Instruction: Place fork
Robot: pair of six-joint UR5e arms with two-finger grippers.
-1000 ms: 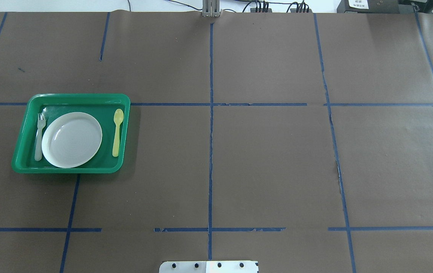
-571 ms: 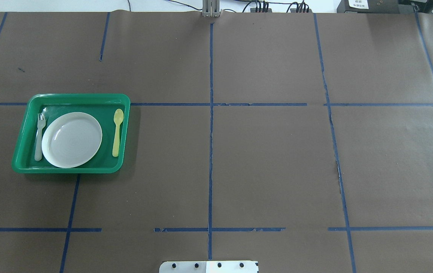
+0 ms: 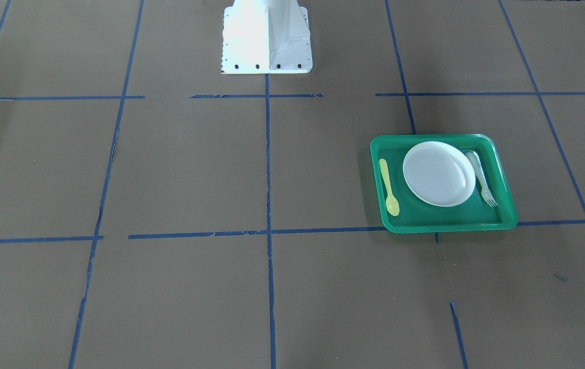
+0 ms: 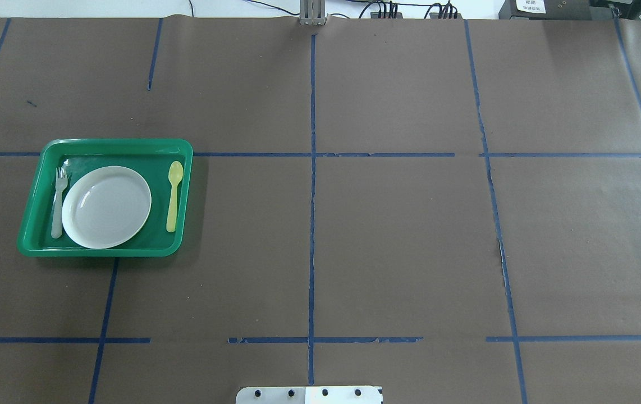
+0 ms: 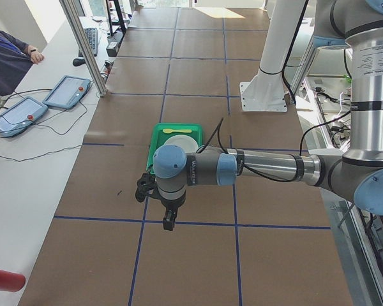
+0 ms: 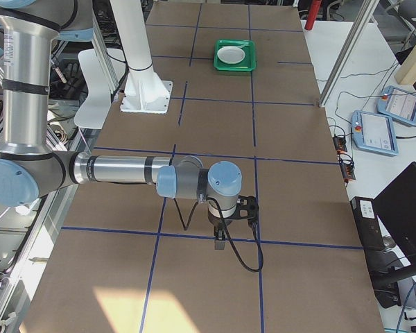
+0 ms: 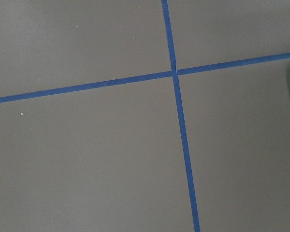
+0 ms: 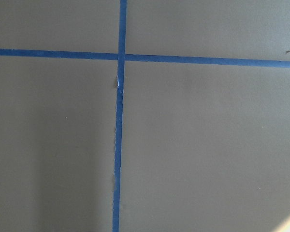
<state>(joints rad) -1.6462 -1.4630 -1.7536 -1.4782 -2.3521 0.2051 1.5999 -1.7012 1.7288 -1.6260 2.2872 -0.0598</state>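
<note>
The pale translucent fork (image 4: 59, 202) lies along the left inside edge of the green tray (image 4: 113, 143), beside the white plate (image 4: 106, 206). In the front-facing view the fork (image 3: 482, 179) lies right of the plate (image 3: 439, 173). Neither gripper shows in the overhead, front-facing or wrist views. My left gripper (image 5: 169, 220) hangs over bare table near the table's left end, close to the tray (image 5: 157, 137). My right gripper (image 6: 220, 239) hangs near the table's right end, far from the tray (image 6: 234, 67). I cannot tell whether either is open or shut.
A yellow spoon (image 4: 173, 196) lies in the tray on the plate's other side. Brown paper with blue tape lines (image 4: 312, 196) covers the table. The white robot base (image 3: 266, 36) stands at the table's edge. Tablets and cables (image 5: 67, 91) lie on the side bench.
</note>
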